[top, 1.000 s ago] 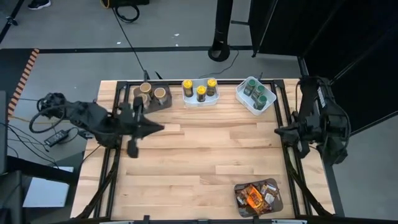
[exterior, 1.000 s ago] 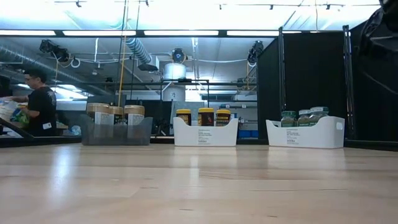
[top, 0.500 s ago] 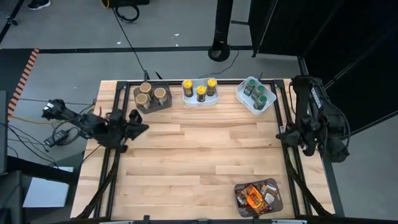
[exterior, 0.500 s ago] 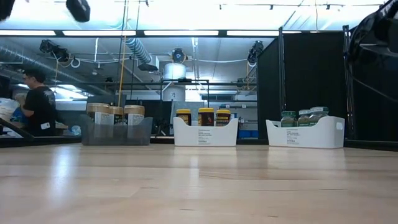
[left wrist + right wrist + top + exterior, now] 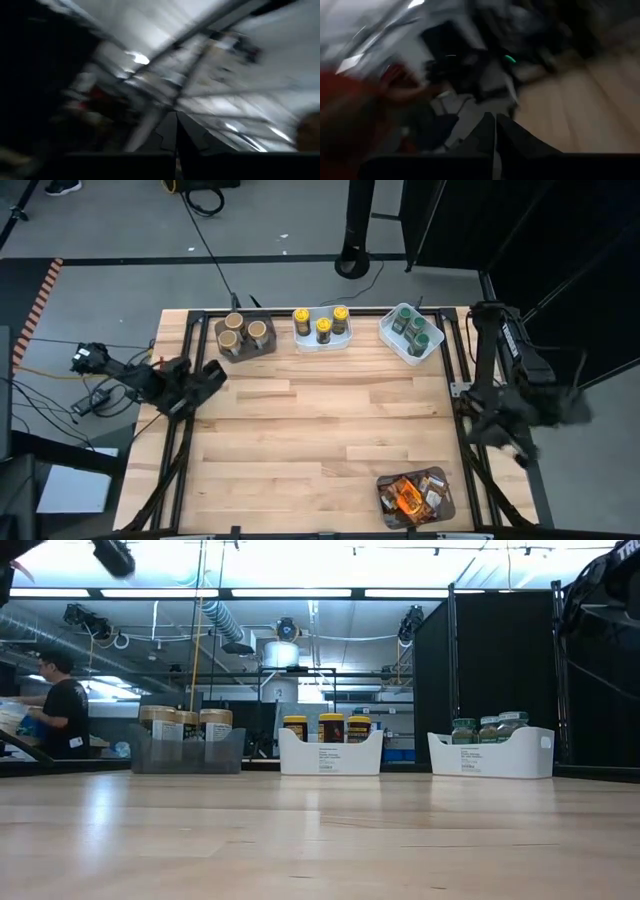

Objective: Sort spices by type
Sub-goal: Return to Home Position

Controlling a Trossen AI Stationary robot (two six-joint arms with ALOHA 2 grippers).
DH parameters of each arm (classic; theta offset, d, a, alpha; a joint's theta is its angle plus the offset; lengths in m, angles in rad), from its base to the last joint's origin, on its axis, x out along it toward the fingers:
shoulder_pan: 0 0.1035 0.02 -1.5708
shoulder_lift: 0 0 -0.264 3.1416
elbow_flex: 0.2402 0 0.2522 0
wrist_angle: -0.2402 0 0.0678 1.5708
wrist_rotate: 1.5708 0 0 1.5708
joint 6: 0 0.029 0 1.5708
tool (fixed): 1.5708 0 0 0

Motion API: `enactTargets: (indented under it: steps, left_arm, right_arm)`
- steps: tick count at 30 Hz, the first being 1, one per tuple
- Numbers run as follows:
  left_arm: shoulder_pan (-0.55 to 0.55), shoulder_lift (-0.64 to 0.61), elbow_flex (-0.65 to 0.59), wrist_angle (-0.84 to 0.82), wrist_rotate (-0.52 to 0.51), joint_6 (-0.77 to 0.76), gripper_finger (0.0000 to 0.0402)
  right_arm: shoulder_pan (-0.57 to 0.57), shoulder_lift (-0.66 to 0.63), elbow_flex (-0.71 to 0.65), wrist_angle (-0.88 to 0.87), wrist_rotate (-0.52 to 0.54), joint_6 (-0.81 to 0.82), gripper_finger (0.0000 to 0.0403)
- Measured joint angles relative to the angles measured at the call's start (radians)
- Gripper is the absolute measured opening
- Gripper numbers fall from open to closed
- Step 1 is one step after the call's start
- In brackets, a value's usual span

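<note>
- Spices sit sorted in four containers on the desk (image 5: 320, 430). The landmark is the middle white tray (image 5: 330, 758) at the desk's far edge, which holds three yellow-lidded jars (image 5: 323, 326).
- Just beside that tray, on the left arm's side, a grey bin (image 5: 186, 755) holds three tan-lidded jars (image 5: 241, 333).
- Near that tray, on the right arm's side, a second white tray (image 5: 490, 755) holds the green-lidded jars (image 5: 415, 330).
- Well apart from that tray, at the desk's near edge toward the right arm's side, a dark bin (image 5: 381, 492) holds the orange and brown packets (image 5: 405, 496).
- The left end effector (image 5: 210, 373) hangs over the desk's left edge, past the grey bin from that tray. In the left wrist view its fingers are clenched together with nothing between them.
- The right end effector (image 5: 495, 117) is likewise clenched and empty. The right arm (image 5: 510, 395) stands off the desk's right edge, well apart from that tray.
- A person (image 5: 62, 705) stands in the room behind the desk, beyond the grey bin from that tray.
</note>
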State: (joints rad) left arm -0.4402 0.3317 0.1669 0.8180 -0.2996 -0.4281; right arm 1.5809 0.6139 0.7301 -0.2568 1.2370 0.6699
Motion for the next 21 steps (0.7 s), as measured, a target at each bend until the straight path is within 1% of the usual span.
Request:
enactTargets:
  steps: [2,3,4,5,6,7,8,9,10,11,12,13,14,15,17,19,20,21]
  left_arm:
    - [0.0,0.0,0.0,0.038,0.121,0.033,0.0007]
    - [0.0,0.0,0.0,0.072,0.173,0.038,0.0007]
    - [0.0,0.0,0.0,0.102,0.218,0.041,0.0007]
    - [0.0,0.0,0.0,0.129,0.259,0.044,0.0007]
    - [0.0,0.0,0.001,0.149,0.293,0.05,0.0007]
    - [0.0,0.0,0.001,0.159,0.324,0.056,0.0007]
    - [0.0,0.0,0.001,0.162,0.355,0.058,0.0007]
    - [0.0,0.0,0.001,0.159,0.386,0.059,0.0007]
    - [0.0,0.0,0.001,0.145,0.412,0.06,0.0007]
    - [0.0,0.0,0.001,0.121,0.436,0.065,0.0007]
    - [0.0,0.0,0.001,0.087,0.458,0.083,0.0007]
    - [0.0,0.001,0.001,0.051,0.473,0.1,0.0007]
    - [-0.001,0.003,0.001,0.019,0.475,0.116,0.0007]
    - [-0.001,0.003,0.0,-0.006,0.471,0.137,0.0007]
    - [-0.001,0.003,0.0,-0.043,0.45,0.181,0.0007]
    - [0.0,0.002,0.0,-0.077,0.443,0.23,0.0007]
    - [0.0,0.002,0.0,-0.092,0.431,0.248,0.0007]
    - [-0.001,0.002,0.0,-0.108,0.415,0.262,0.0007]
  right_arm:
    - [0.001,0.005,0.019,0.308,-0.074,-0.468,0.0021]
    - [0.005,0.002,0.027,0.45,-0.155,-0.663,0.0018]
    - [0.012,-0.002,0.039,0.573,-0.274,-0.846,0.0017]
    - [0.024,-0.013,0.053,0.651,-0.413,-1.009,0.0017]
    - [0.033,-0.024,0.068,0.679,-0.541,-1.142,0.0016]
    - [0.043,-0.037,0.082,0.665,-0.631,-1.25,0.0016]
    - [0.054,-0.053,0.097,0.616,-0.677,-1.323,0.0016]
    - [0.059,-0.059,0.108,0.553,-0.664,-1.348,0.0016]
    - [0.063,-0.056,0.121,0.477,-0.609,-1.318,0.0016]
    - [0.061,-0.054,0.121,0.399,-0.555,-1.237,0.0016]
    - [0.054,-0.052,0.11,0.317,-0.542,-1.148,0.0017]
    - [0.049,-0.05,0.092,0.278,-0.569,-1.077,0.0018]
    - [0.04,-0.048,0.065,0.289,-0.63,-1.04,0.0019]
    - [0.032,-0.046,0.034,0.334,-0.693,-1.039,0.002]
    - [0.023,-0.046,-0.033,0.459,-0.824,-1.113,0.002]
    - [0.021,-0.05,-0.092,0.515,-0.937,-1.178,0.0018]
    - [0.015,-0.051,-0.126,0.556,-0.965,-1.179,0.0017]
    - [0.009,-0.051,-0.168,0.621,-0.963,-1.163,0.0016]
